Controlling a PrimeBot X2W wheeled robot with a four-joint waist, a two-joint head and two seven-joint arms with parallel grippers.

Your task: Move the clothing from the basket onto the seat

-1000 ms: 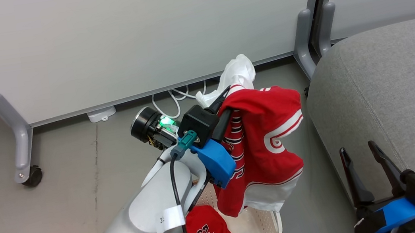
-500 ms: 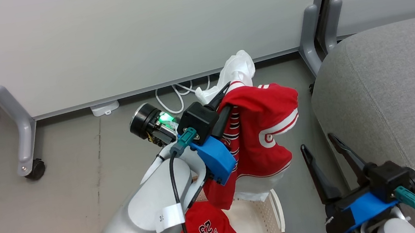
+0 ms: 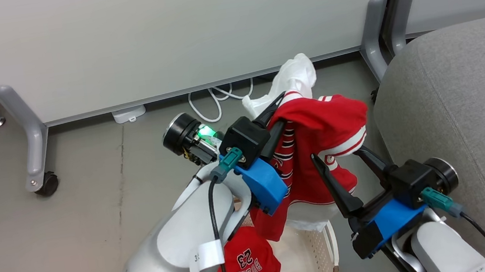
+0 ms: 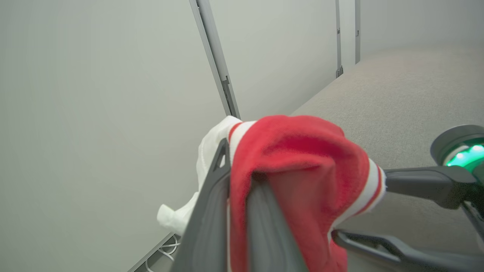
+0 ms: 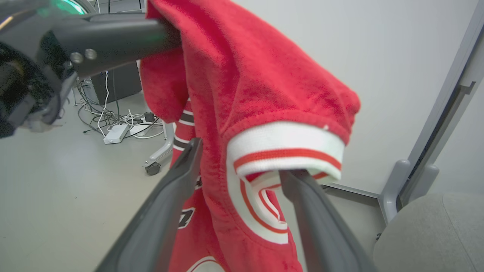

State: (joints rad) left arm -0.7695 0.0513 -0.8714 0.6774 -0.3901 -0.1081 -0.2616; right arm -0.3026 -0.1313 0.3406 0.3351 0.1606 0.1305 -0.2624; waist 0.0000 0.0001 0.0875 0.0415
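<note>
Above the basket (image 3: 329,255), my left pincer (image 3: 283,108) is clenched on a red jersey (image 3: 315,121) that hangs over it, short of the seat (image 3: 463,102) beside the basket. My right pincer (image 3: 336,154) gapes around the jersey's white-trimmed edge. A clumsy pull there could tug the cloth loose and drop it into the basket.

a jersey (image 3: 316,126) hangs above the basket (image 3: 307,251) — a second jersey (image 3: 250,266) lies in it; seat (image 3: 463,102) at right.

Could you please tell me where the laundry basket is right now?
In the head view, the basket sits on the floor at the bottom centre, beneath the hanging red jersey and left of the grey seat.
</note>
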